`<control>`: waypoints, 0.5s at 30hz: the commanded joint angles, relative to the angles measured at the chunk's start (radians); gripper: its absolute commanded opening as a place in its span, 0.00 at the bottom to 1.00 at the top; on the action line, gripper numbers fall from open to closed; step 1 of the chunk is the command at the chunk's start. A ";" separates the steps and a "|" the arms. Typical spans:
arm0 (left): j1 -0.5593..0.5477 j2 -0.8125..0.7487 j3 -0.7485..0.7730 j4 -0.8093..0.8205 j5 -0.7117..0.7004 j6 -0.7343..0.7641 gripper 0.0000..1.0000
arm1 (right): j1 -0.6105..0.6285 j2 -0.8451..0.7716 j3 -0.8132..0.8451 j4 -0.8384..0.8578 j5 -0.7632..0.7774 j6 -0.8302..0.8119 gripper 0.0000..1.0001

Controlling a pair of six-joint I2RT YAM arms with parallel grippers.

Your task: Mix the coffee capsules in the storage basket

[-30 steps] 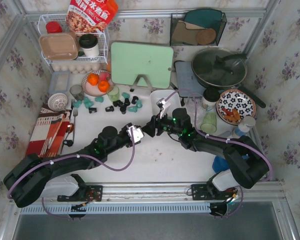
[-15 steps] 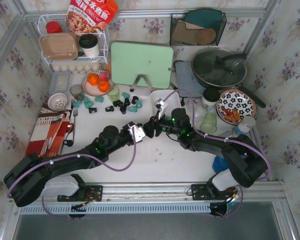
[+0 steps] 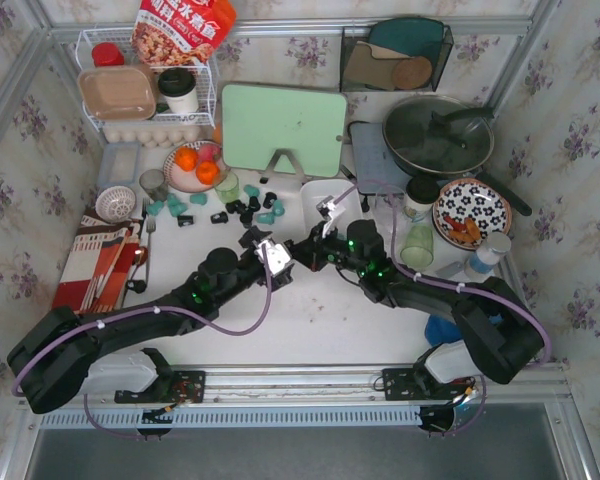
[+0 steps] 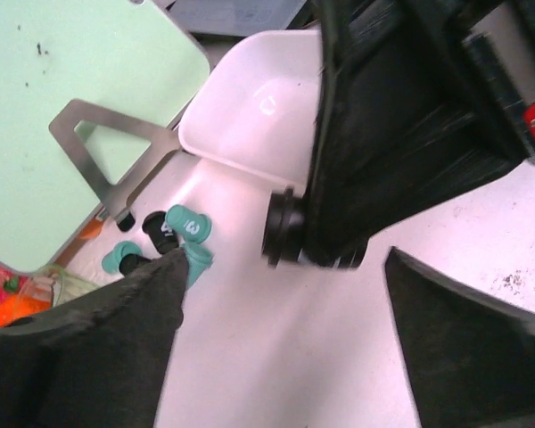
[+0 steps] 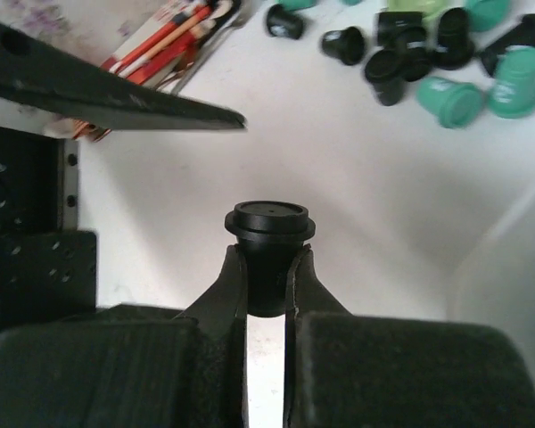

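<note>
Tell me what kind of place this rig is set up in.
Probably a staged home-kitchen counter rather than a real kitchen: a lidded pan and a green cutting board stand at the back, and floral wallpaper lines panels held in a metal frame.

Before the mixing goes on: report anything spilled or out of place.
The coffee capsules lie scattered on the table left of the storage basket, not inside it. One black capsule is clamped in the right gripper.

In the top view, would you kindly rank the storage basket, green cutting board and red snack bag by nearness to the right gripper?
1. storage basket, just behind the right gripper
2. green cutting board, back centre
3. red snack bag, back left
</note>
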 commanded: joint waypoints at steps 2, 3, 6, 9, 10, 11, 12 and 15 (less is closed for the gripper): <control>0.009 0.009 0.005 0.027 -0.090 -0.089 0.99 | -0.001 -0.072 -0.057 -0.003 0.360 -0.029 0.00; 0.015 0.011 0.006 0.028 -0.110 -0.107 0.99 | -0.001 -0.090 -0.072 0.000 0.432 -0.031 0.00; 0.049 0.017 0.013 0.011 -0.178 -0.201 0.99 | 0.000 -0.120 -0.114 0.014 0.641 -0.044 0.00; 0.099 0.023 0.043 -0.072 -0.232 -0.310 0.99 | 0.000 -0.113 -0.150 0.073 0.792 -0.081 0.00; 0.117 0.025 0.061 -0.115 -0.249 -0.354 0.99 | 0.000 -0.099 -0.155 0.088 0.821 -0.096 0.00; 0.139 0.030 0.080 -0.165 -0.278 -0.425 0.99 | -0.001 -0.084 -0.150 0.097 0.836 -0.109 0.00; 0.161 0.037 0.108 -0.230 -0.306 -0.494 0.99 | -0.002 -0.064 -0.141 0.104 0.846 -0.121 0.00; 0.238 0.082 0.187 -0.382 -0.318 -0.626 0.99 | -0.003 0.018 -0.099 0.104 0.839 -0.149 0.00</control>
